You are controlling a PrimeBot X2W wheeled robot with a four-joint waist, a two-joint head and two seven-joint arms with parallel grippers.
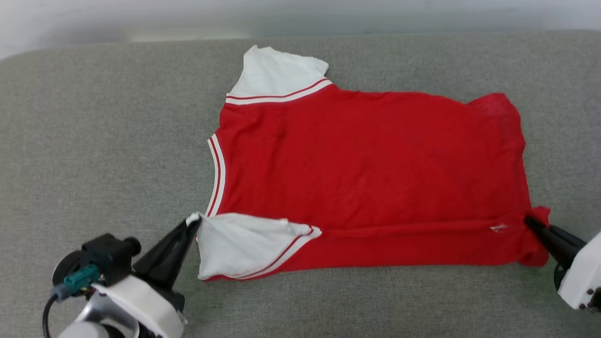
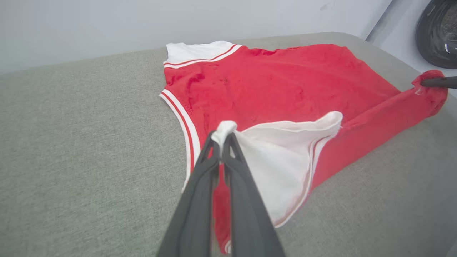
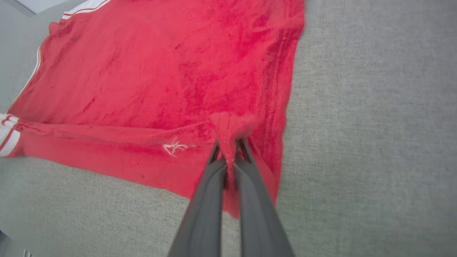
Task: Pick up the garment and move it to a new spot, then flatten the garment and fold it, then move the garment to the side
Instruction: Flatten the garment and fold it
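The red jersey (image 1: 366, 159) lies lengthwise between both arms on the grey surface (image 1: 94, 141); left gripper (image 1: 193, 221) clamps its white sleeve (image 1: 235, 246), right gripper (image 1: 529, 220) its hem corner (image 1: 541, 212)

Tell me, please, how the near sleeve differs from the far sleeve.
The far sleeve lies flat, spread outward; the near sleeve is folded in over the red body. The left gripper pinches the near sleeve's tip; nothing holds the far sleeve. Both are white with striped trim.

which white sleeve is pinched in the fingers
The near sleeve, folded over onto the red jersey and pinched at its tip by the left fingers. The far sleeve lies flat on the grey surface, untouched.
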